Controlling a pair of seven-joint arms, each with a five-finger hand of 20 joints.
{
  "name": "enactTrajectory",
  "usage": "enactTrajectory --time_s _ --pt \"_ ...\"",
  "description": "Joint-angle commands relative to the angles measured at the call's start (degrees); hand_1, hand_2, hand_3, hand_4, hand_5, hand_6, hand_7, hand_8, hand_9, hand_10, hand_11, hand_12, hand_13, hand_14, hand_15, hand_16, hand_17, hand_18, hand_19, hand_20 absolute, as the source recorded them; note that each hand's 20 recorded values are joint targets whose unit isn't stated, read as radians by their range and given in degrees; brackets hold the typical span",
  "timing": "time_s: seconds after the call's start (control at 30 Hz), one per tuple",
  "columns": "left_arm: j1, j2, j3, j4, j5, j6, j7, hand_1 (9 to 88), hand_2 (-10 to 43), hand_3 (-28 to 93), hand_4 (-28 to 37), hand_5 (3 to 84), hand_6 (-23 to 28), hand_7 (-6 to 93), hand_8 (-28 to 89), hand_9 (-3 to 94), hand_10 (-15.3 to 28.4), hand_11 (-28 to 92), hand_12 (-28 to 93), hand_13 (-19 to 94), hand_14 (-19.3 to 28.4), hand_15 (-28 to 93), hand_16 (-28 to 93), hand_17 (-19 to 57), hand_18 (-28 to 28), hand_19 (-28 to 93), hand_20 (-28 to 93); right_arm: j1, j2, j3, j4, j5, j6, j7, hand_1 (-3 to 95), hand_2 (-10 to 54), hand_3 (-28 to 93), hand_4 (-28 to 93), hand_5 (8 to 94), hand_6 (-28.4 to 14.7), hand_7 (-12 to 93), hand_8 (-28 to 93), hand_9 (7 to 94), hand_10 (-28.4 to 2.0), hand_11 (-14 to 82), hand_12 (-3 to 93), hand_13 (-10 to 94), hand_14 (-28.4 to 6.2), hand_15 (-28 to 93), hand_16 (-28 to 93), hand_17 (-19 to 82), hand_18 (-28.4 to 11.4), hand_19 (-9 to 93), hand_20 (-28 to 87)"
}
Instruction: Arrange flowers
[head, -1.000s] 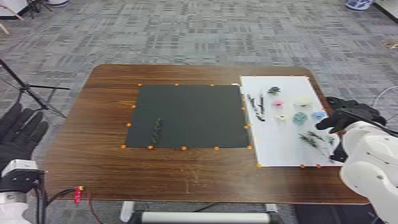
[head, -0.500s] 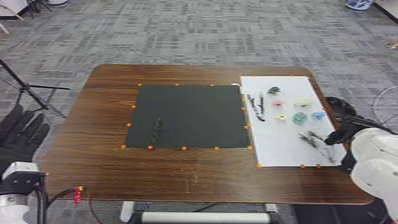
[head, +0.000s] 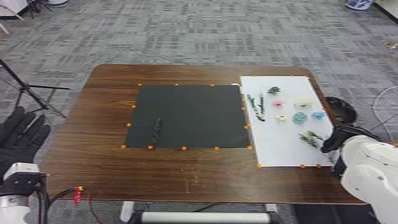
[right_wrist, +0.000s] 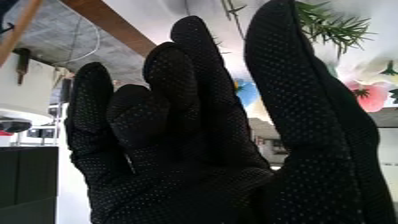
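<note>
Holding my right hand (head: 338, 137) open beside the near sprigs (head: 309, 140), I presumably align thumb and fingers for pickup.

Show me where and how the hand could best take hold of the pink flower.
Probably by opposite sides of its bloom, coming straight down from above. The pink flower looks small and roundish, lying on the white sheet, and a pale yellow flower lies to its right and dark stems to its left, so a sideways approach could knock them.
</note>
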Motion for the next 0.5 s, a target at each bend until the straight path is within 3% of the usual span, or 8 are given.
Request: enactTrajectory --time_s 0.03,0.13,0.5 --pt "0.7 -0.40 0.35 -0.13 -0.02 -0.17 -0.57 29.3 16.0 76 -27.2 41.6 10.4 8.8 -7 32.6 16.7 21 11 24 15.9 27 -2 -6.5 15.9 35 11 -1.9 -0.2 0.7 0.5 -1.5 2.5 -1.1 51.9 -9.5 60 -28 68.3 -4.1 20 2 63.0 -17.3 55.7 46.5 60 -19.4 76 55 28 -26.8 76 41" --pt "0.5 -0.16 0.44 -0.06 -0.88 -0.42 -0.42 29.4 16.1 76 -27.3 41.6 10.4 8.8 -7 32.6 16.6 21 11 24 15.9 28 -2 -6.6 15.9 35 11 -2.3 -0.2 0.5 0.6 -2.0 3.3 -1.3 54.0 -9.5 60 -27 69.8 -4.1 20 6 64.6 -16.4 54.9 48.6 61 -18.6 76 55 29 -26.6 76 41" --pt "0.2 0.10 0.55 0.19 -0.71 -0.73 -0.99 28.9 15.6 74 -28.1 41.6 10.4 8.9 -7 32.5 16.7 21 11 24 16.0 28 -2 -6.6 15.9 35 11 -3.6 -0.2 -0.8 1.3 -5.7 8.3 -3.5 58.2 -9.5 61 -22 74.4 -2.1 31 16 70.3 -15.0 52.1 57.5 62 -17.4 76 55 30 -26.2 76 41"
